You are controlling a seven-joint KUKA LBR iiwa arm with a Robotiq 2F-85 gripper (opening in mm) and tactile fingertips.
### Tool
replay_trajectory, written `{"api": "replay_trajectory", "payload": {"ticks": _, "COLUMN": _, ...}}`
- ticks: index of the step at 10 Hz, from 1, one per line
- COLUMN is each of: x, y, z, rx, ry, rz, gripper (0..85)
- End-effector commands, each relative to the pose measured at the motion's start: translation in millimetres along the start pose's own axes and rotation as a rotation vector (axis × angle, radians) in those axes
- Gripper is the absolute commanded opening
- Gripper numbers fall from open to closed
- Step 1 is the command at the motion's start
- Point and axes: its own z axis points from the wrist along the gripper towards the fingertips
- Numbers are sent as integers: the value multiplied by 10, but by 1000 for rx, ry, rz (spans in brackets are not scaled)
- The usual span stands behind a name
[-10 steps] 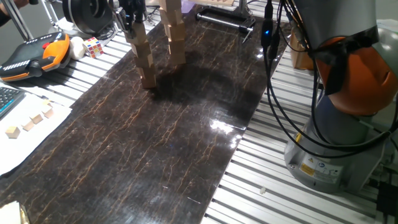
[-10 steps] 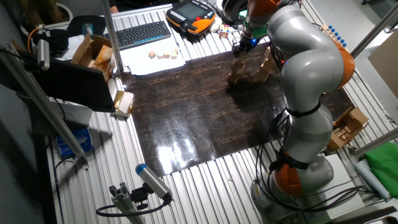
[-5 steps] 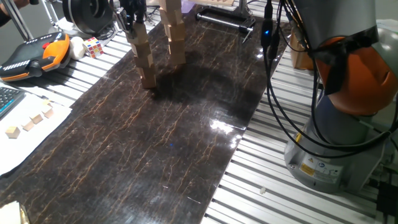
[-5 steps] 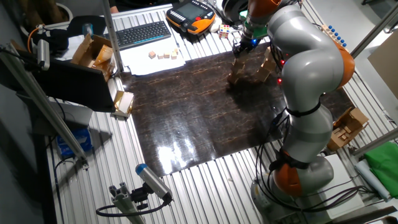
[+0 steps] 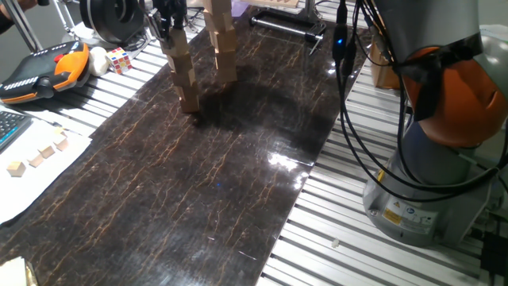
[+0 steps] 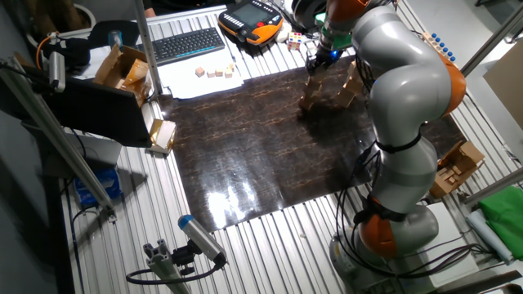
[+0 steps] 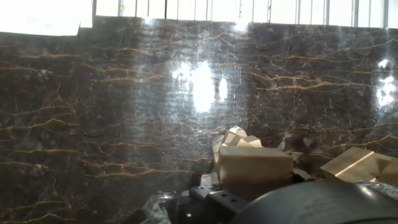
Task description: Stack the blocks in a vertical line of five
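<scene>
Dark marbled mat (image 5: 198, 191): carries two leaning block stacks near its far edge. Nearer stack (image 5: 184, 71), about five blocks; gripper (image 5: 169, 24) clenched on its top block. Farther stack (image 5: 222, 44), count unclear. Off the mat's left edge: four tiny cubes (image 5: 38, 156), Rubik's cube (image 5: 119, 59), pendant (image 5: 44, 70).

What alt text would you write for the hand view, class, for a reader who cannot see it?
Looking straight down, a stack of pale wooden blocks rises toward the camera from a dark, gold-veined marble-patterned mat. A second block stack shows at the lower right, and glare spots shine on the mat.
</scene>
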Motion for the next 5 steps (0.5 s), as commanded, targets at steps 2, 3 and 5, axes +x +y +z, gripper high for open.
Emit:
{"api": "replay_trajectory", "payload": {"ticks": 2, "x": -6, "y": -5, "z": 1, "rx": -1, "ry": -2, "rz": 0, "gripper": 33}}
{"api": "replay_trajectory", "payload": {"ticks": 3, "x": -9, "y": -13, "z": -6, "rx": -3, "ry": 1, "rz": 0, "gripper": 33}}
{"api": "replay_trajectory", "payload": {"ticks": 5, "x": -19, "y": -19, "z": -24, "rx": -4, "ry": 6, "rz": 0, "gripper": 37}}
